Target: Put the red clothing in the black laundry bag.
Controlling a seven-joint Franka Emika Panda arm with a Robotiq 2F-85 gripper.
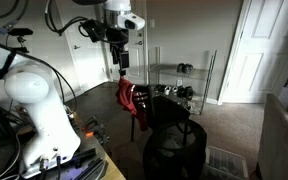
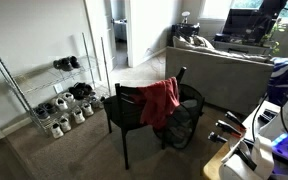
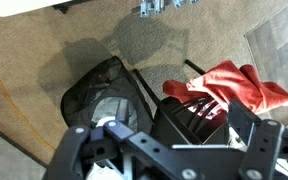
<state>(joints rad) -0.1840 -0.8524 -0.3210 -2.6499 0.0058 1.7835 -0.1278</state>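
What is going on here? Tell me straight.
The robot arm's gripper hangs open above a black chair and holds nothing. The red clothing is draped over the chair's back and has not yet been picked up. The black laundry bag sits right next to the chair, with no red in it. The clothing has yet to be grasped and carried across to the bag.

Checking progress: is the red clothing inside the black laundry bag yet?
No, the red clothing is draped over the black chair, outside the black laundry bag.
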